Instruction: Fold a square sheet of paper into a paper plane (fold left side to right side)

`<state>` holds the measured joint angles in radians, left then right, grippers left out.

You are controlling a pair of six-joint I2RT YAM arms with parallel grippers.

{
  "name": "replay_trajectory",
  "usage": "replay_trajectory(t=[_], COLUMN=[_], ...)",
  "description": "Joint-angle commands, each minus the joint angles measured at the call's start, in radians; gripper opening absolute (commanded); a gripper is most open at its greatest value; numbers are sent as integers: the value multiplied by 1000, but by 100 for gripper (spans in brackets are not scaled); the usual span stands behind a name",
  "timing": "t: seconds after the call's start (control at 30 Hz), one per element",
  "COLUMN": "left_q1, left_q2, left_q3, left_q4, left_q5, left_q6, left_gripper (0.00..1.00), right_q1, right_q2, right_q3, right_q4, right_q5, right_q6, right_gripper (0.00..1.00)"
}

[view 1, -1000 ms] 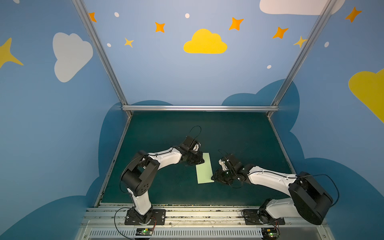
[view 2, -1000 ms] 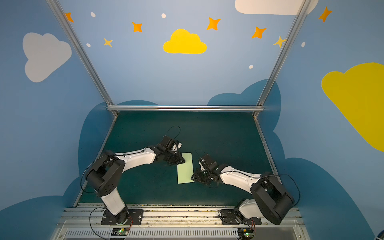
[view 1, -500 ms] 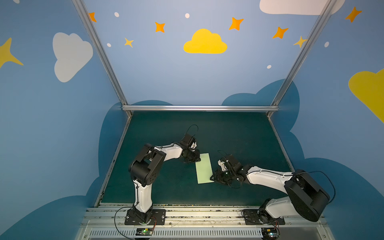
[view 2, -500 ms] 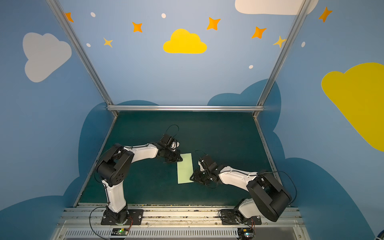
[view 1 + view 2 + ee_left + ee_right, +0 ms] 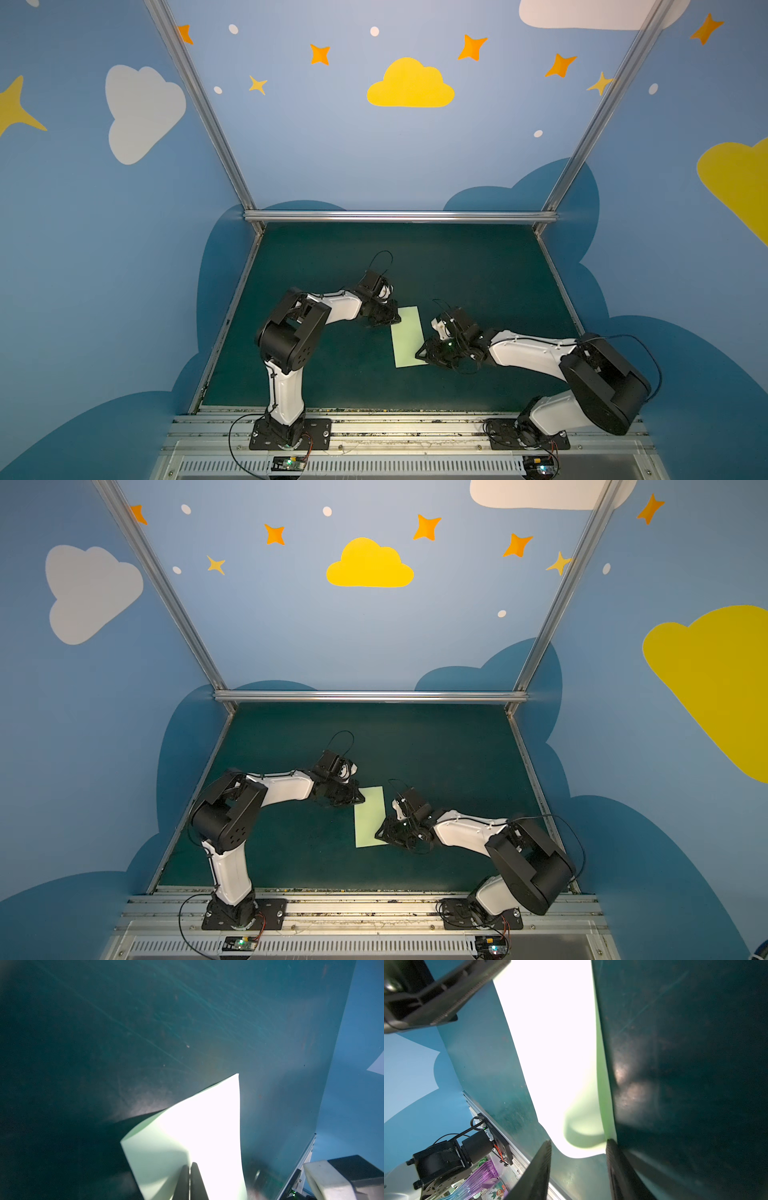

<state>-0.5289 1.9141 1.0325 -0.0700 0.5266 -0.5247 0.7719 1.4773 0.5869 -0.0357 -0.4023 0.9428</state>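
One paper sheet [image 5: 408, 336] — oblong, seemingly folded double.

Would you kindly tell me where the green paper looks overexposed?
Right wrist view: the paper blows out to white, green only near its edge. Left wrist view: white glare beside the shut left tool. Both top views: evenly pale green, no glare.

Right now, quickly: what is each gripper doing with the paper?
Left gripper: shut, tips on the paper; a pinch cannot be told.
Right gripper: open, straddling the paper's edge.
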Motion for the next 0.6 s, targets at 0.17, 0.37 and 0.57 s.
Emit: replay_trajectory(t=[0.17,0.37,0.57], left_q1=[-15,-20,-25], left_q2=[39,45,49], left_q3=[-49,-48,-47], left_q4=[-30,-25,-22], left_q5=[-33,-28,-28], left_q6=[-1,0,-2], left_gripper=[7,7,7], right_q1=[-5,-25,-64], right_q2=[50,84,115], right_q3=[48,80,150], right_q4=[34,66,56], right_q5=[-8,-9,-25], right_q6=[-14,-70,-127], right_gripper=[48,51,50])
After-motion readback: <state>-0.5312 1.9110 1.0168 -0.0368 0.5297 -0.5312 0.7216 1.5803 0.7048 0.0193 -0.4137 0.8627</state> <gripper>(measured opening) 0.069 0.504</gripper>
